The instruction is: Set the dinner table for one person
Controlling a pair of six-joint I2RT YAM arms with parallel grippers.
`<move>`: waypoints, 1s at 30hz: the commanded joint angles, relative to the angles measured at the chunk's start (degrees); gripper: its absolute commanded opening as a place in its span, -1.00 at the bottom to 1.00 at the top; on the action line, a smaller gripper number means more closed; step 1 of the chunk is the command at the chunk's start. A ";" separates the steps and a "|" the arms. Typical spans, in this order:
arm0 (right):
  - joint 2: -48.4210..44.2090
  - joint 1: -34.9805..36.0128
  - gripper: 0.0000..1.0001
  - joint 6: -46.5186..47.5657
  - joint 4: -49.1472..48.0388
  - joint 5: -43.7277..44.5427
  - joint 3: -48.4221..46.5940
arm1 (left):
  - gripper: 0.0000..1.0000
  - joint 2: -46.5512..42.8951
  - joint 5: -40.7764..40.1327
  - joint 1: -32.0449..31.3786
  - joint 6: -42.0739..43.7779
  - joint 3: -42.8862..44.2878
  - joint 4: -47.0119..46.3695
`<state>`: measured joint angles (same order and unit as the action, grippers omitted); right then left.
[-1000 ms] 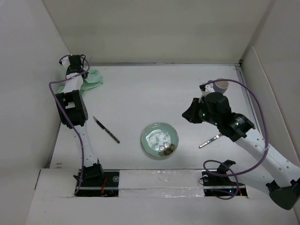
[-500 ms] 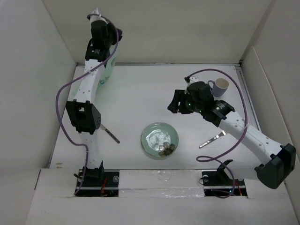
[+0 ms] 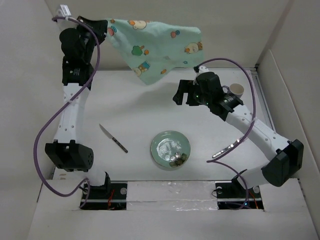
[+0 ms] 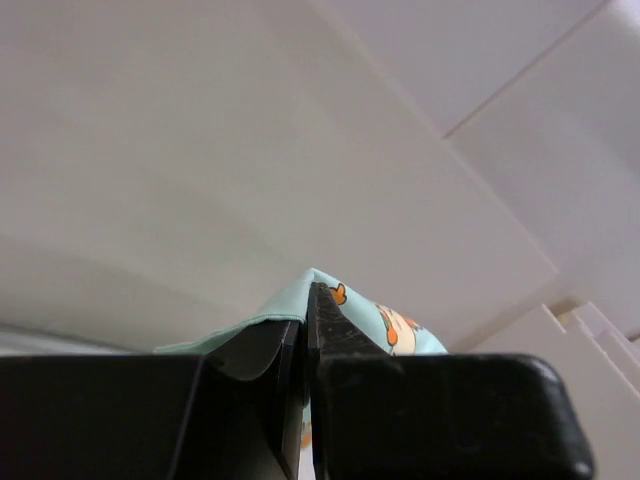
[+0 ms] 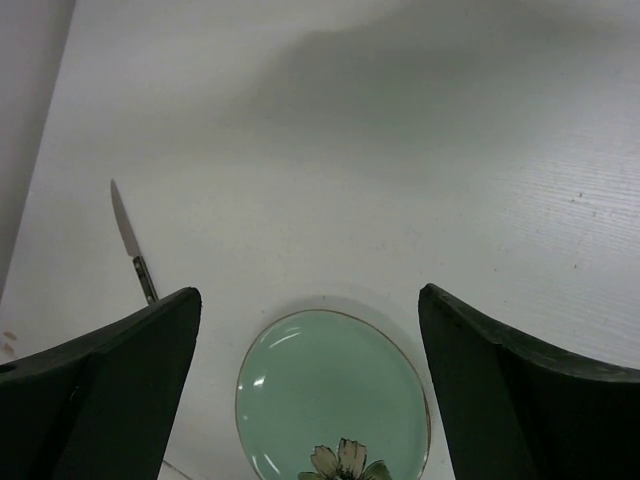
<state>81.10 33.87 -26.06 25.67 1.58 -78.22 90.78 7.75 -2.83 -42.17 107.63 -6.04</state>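
My left gripper (image 3: 103,25) is raised high at the far left, shut on a corner of a mint-green cartoon-print cloth (image 3: 155,45). The cloth hangs spread in the air above the back of the white dinner table (image 3: 140,110). In the left wrist view the cloth (image 4: 400,325) is pinched between the shut black fingers (image 4: 345,330). My right gripper (image 3: 181,93) is open and empty, below the cloth's lower edge and over the table. The right wrist view shows it (image 5: 308,295) above a green flowered plate (image 5: 335,390), with a knife (image 5: 130,240) to the left.
The plate (image 3: 170,149) lies near the front centre and the knife (image 3: 113,138) to its left. A silver utensil (image 3: 223,149) lies to the right, partly under the right arm. A white cup (image 3: 236,90) stands at the far right. White walls close three sides.
The left arm rose from the far left corner and lifted the cloth, which now hangs spread out. The right gripper opened and moved left, away from the cup.
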 commanded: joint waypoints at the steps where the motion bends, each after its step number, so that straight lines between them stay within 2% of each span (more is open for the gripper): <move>1: 2.57 -0.91 0.89 1.19 -2.03 2.71 0.34 | -1.00 1.50 1.38 3.26 -6.95 -9.18 -5.28; 6: 6.16 -4.68 0.93 -1.09 -2.99 5.80 4.20 | -1.00 1.24 3.15 0.90 -5.82 -13.50 -7.31; 12: 12.94 -5.92 0.95 -3.20 -1.85 6.06 2.98 | -1.00 1.77 8.07 -1.12 -7.32 -17.20 -10.74; 16: 11.81 -4.87 0.95 -4.08 -4.66 4.14 5.52 | -1.00 1.07 9.38 -5.07 -1.51 -9.91 -7.23; 19: 8.91 -3.64 0.95 -3.65 -6.77 2.90 7.11 | -1.00 -1.56 13.07 -6.48 -2.21 -6.66 -9.24; 23: 0.40 -2.67 0.95 -2.59 -7.13 2.81 8.95 | -1.00 -4.47 17.73 -9.03 -3.53 0.45 -10.39; 28: -4.72 -2.67 0.97 -0.92 -7.74 1.84 8.43 | -1.00 -5.35 19.94 -11.94 -5.90 6.97 -14.70; 30: -4.28 -3.37 1.00 0.22 -7.13 2.63 7.38 | -1.00 -3.95 17.39 -11.94 -4.85 9.96 -13.64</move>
<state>76.05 31.33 -28.21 20.40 4.03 -68.93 87.72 25.26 -15.18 -46.59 113.03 -13.98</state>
